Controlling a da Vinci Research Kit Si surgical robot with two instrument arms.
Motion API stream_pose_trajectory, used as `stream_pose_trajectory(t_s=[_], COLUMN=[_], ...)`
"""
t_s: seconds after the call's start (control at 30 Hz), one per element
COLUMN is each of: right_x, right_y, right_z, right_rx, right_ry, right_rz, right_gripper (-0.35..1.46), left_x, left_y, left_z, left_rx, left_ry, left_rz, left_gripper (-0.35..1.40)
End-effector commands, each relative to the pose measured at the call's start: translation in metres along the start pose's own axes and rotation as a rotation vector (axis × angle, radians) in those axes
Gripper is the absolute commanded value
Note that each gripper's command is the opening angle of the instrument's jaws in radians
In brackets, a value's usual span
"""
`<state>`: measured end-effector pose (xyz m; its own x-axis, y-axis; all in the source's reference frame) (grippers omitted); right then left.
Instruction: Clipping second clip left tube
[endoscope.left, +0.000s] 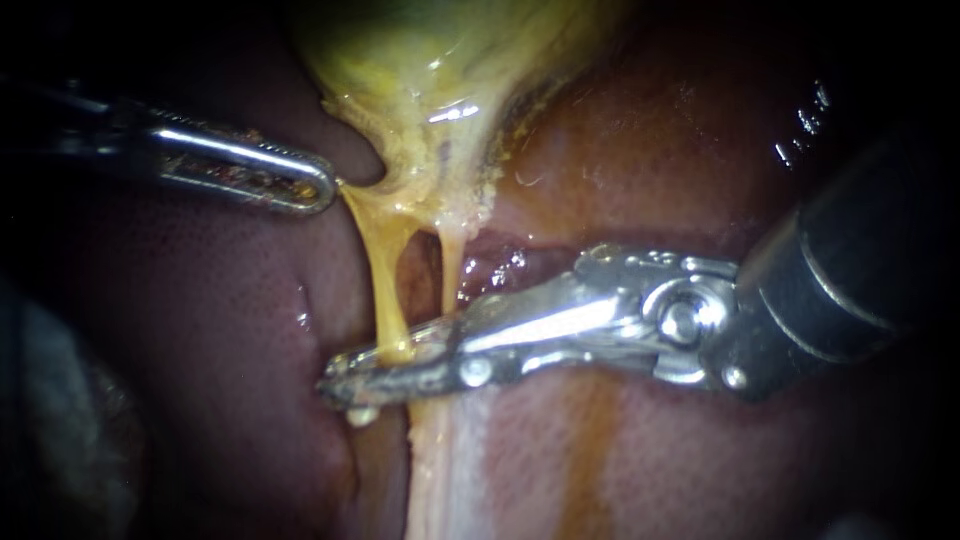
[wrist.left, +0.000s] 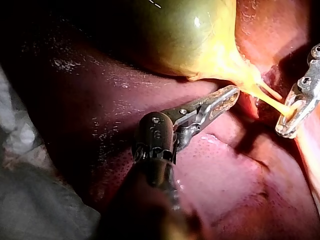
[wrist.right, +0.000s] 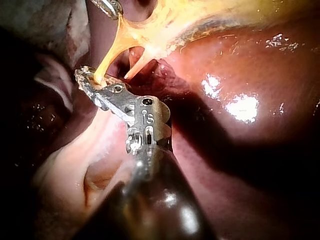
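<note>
The slim steel left instrument (endoscope.left: 318, 190) has its jaws closed on the yellow fringe of the greenish gallbladder (endoscope.left: 420, 60), tenting it sideways. The thin yellow left tube (endoscope.left: 385, 270) runs down into the silver right instrument (endoscope.left: 378, 372), whose jaws stand nearly together, pinching it from both sides. No seated clip is discernible. The squeeze seems under way, with release left to do.

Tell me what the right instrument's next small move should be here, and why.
Probably open the right instrument a little and ease it straight back off the left tube. Its jaws look closed across that tube, tips meeting, while the left instrument holds the gallbladder taut, so the squeeze seems done.
</note>
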<state>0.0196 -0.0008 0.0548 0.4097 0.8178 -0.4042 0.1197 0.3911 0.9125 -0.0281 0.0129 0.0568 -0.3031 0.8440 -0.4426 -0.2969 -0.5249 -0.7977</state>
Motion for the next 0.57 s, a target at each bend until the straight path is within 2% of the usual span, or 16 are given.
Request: stream_pose_trajectory(t_s=[0.03,0.23,0.57], right_x=[0.0002,0.0014,0.0014], right_y=[-0.0001,-0.0004,-0.0004], right_z=[-0.0001,-0.001,-0.001], right_rx=[-0.005,-0.011,-0.01], right_ry=[-0.004,-0.016,-0.016], right_rz=[0.012,0.032,0.032], right_gripper=[-0.35,-0.35,-0.35], left_x=[0.0,0.0,0.0], left_y=[0.0,0.0,0.0], left_z=[0.0,0.0,0.0], left_rx=[-0.002,-0.002,-0.002], left_ry=[-0.001,-0.001,-0.001], left_rz=[0.0,0.0,0.0], left_gripper=[-0.35,-0.35,-0.35])
